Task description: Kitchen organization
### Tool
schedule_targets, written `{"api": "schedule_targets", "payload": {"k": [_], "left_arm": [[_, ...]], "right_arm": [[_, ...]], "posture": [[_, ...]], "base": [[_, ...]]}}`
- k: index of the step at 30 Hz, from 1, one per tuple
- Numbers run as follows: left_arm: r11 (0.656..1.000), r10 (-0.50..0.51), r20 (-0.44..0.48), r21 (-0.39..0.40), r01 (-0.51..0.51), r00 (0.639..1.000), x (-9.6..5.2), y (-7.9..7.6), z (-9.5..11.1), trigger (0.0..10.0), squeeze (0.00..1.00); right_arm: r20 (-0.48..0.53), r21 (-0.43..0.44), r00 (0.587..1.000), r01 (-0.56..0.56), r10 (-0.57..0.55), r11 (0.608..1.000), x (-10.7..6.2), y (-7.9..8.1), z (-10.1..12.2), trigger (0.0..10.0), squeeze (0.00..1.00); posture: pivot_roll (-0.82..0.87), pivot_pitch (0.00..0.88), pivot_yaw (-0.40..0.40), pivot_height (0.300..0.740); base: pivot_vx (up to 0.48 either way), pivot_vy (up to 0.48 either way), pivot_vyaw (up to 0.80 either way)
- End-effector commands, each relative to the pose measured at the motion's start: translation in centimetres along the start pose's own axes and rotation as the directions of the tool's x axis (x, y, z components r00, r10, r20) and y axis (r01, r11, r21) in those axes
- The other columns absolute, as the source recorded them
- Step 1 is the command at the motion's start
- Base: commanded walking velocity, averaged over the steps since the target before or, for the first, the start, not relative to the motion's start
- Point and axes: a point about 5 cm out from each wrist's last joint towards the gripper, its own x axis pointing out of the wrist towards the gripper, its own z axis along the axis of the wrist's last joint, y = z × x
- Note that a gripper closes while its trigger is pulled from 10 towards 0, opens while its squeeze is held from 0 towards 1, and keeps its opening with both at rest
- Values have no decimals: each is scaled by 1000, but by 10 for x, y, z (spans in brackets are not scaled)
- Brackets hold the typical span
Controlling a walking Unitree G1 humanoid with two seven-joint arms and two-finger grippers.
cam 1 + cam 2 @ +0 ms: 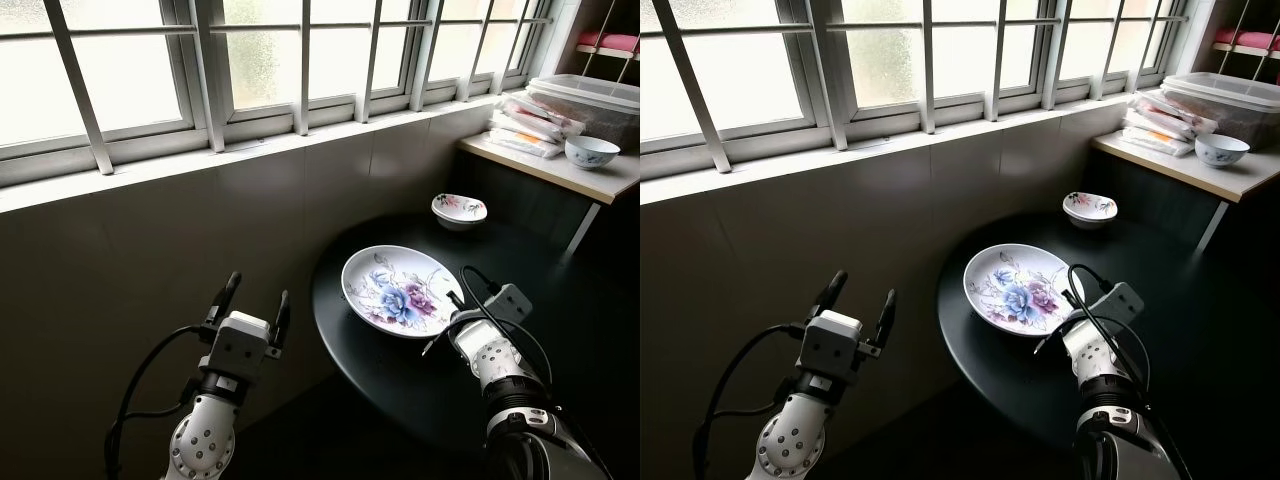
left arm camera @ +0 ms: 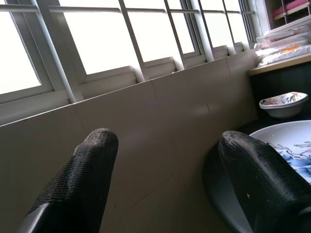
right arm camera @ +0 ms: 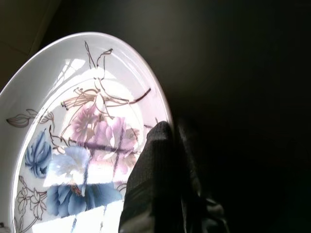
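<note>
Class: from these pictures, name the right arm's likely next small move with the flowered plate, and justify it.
Probably a short lift. The right gripper is shut on the rim of the plate, which sits on the black table; raising it slightly would free it. The left gripper hangs open, away from the table.

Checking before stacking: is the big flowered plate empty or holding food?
Empty. The plate shows its whole flower pattern, with nothing lying on it; the right gripper pinches its rim.

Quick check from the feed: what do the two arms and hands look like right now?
Both arms are silver with round perforations. The left hand has a pale boxy wrist block, two long black textured fingers and a looping black cable. The right hand matches, with a black cable arching over it.
</note>
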Motion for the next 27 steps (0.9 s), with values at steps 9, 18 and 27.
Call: {"api": "schedule_targets", "payload": {"k": [9, 18, 27], "left_arm": [[1000, -9, -6, -1, 9, 1000, 0, -3, -1, 10000, 0], [1000, -8, -4, 2, 8, 1000, 2, -2, -1, 10000, 0], [1000, -11, -1, 6, 11, 1000, 2, -2, -1, 10000, 0]], "right_arm": [[-27, -99, 991, 131, -134, 986, -31, -12, -20, 10000, 0], [19, -197, 964, 264, -265, 944, -45, -26, -16, 10000, 1000], [122, -166, 983, 153, -134, 974, -57, -8, -3, 10000, 1000]], "posture": [[78, 0, -44, 740], [82, 0, -47, 740], [83, 0, -44, 740]], "base": [[0, 0, 0], [0, 0, 0], [0, 0, 0]]}}
